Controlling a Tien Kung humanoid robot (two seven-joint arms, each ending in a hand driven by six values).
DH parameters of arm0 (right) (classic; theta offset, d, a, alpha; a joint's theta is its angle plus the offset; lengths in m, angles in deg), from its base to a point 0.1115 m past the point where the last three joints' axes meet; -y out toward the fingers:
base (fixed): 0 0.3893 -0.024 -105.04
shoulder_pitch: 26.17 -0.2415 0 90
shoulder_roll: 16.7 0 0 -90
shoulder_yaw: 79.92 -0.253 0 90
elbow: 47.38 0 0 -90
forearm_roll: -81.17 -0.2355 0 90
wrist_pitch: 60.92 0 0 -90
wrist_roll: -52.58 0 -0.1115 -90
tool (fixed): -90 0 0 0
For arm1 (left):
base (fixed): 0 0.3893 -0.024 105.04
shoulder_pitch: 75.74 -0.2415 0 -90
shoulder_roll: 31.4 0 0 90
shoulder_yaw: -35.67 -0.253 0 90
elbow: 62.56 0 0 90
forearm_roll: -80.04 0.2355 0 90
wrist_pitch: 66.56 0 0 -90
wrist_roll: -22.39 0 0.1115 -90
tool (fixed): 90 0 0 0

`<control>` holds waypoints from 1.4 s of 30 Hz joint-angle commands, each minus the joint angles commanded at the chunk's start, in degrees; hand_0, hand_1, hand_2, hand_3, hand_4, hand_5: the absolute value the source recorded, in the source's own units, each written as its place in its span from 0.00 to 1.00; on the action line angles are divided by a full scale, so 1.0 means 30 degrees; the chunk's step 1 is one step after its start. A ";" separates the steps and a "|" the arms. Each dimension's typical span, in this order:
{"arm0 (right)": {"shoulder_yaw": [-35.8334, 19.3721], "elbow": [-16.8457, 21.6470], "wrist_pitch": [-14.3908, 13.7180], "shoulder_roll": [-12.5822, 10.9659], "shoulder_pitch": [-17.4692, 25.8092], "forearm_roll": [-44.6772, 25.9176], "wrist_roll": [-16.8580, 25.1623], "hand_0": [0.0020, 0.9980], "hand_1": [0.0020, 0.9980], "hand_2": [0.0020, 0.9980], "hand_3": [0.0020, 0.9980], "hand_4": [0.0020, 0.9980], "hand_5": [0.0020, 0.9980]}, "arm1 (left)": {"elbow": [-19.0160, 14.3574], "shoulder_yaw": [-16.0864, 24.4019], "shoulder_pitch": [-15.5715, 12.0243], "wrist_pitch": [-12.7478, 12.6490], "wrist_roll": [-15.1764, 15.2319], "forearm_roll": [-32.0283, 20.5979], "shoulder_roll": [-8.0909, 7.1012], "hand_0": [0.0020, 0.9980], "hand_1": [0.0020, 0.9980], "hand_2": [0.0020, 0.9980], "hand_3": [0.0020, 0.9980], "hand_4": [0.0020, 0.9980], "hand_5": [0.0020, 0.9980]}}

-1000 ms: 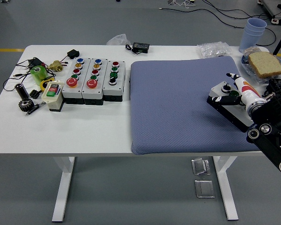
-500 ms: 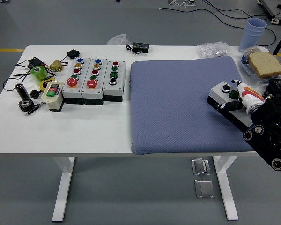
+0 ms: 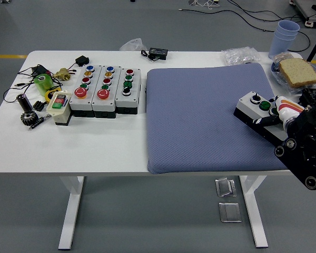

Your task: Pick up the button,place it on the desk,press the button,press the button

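A small grey button box with a black and a green button on top lies flat on the blue-grey mat, near the mat's right edge. My right hand, white-tipped fingers on a black arm, sits over the right part of the box, its fingers astride it. The fingers are partly closed around the box. The box's black base sticks out toward my arm. No left arm shows.
Three larger button boxes and a small green-and-red switch box stand on the white table's left part among cables, green tape and a gear. Bread, stacked cups and a plastic bag lie at the back right.
My right hand has moved down and partly closed around the right end of the small button box. The box has settled flat on the mat, shifted slightly right.
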 joint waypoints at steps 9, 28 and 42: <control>0.0504 -0.0891 -0.0130 -0.0056 -0.0240 0.0397 -0.0556 0.54 0.38 0.53 0.68 0.97 0.29 | 0.0000 -0.0172 0.0024 0.0003 0.0009 -0.0266 0.0000 0.53 0.42 0.42 0.43 0.25 0.51; 0.2331 0.0048 -0.0443 -0.0932 -0.0461 0.0748 0.0453 0.26 0.08 0.32 0.50 0.81 0.07 | 0.0000 0.0041 0.0096 -0.0002 -0.0044 -0.0224 0.0000 0.53 0.42 0.42 0.43 0.25 0.51; 0.4692 0.4904 -0.1823 -0.3206 -0.0489 -0.1176 0.3489 0.21 0.02 0.29 0.47 0.80 0.05 | 0.0000 0.0110 0.0145 -0.0081 -0.0004 -0.0389 0.0000 0.53 0.42 0.42 0.43 0.25 0.51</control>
